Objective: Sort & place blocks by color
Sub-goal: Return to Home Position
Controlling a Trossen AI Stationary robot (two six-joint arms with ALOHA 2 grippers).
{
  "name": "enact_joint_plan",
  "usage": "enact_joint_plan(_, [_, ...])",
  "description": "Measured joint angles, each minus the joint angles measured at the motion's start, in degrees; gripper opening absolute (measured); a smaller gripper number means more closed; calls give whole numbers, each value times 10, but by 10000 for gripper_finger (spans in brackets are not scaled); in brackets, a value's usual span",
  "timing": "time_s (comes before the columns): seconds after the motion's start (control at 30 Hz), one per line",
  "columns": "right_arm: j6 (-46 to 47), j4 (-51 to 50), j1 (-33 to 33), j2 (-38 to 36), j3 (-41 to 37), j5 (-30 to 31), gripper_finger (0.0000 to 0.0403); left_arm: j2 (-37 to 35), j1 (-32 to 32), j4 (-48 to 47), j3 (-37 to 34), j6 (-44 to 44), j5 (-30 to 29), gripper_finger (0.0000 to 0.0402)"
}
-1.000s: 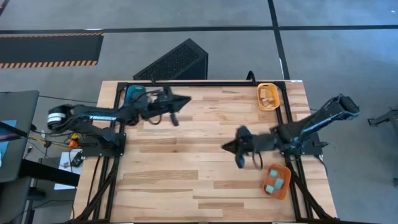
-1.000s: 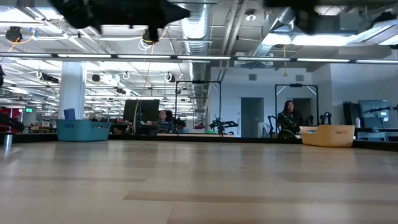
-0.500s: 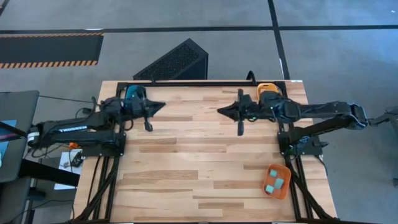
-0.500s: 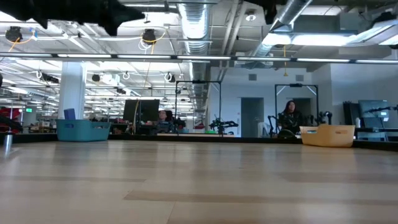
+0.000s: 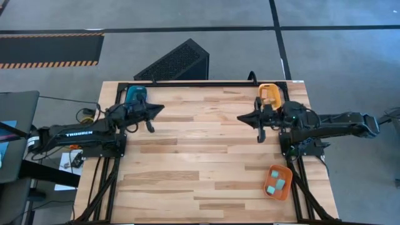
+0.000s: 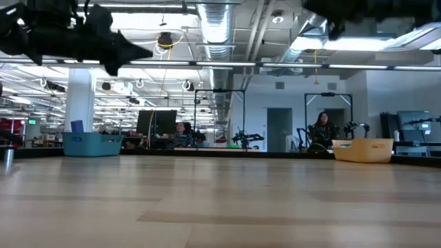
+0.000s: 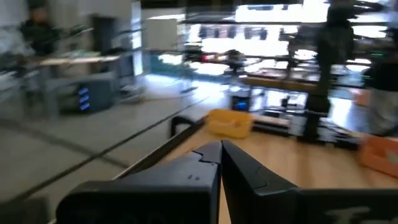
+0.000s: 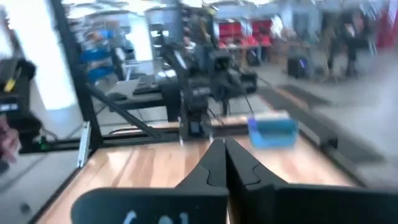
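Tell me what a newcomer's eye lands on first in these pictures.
The two dark arms over the wooden table stand out first, with the left gripper and right gripper shut and their tips pointed at each other. Next comes the orange tray at the high view's lower right, holding light cyan blocks. A blue tray and a yellow-orange tray sit by the arms near the top edge.
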Motion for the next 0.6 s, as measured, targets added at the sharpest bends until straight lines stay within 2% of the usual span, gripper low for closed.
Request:
enact_joint_plan(0.1, [74,-50,-27,-26,-44,12,15,-14,8,2,-7,-4,-42,0])
enact_joint_plan(0.17, [101,-77,-40,-34,-61,7,21,-20,17,15,-5,24,-43,0])
enact_joint_plan(0.3, [19,-52,-53,-65,-87,-41,13,-34,33,6,-6,50,32,0])
enact_joint_plan(0.43, [-13,-49,-74,-113,-89,-45,6,-46,33,9,-10,53,109,0])
enact_joint_plan(0.6, [-46,-56,-81,-179,-94,-58,8,-79,33,23,-51,32,125,0])
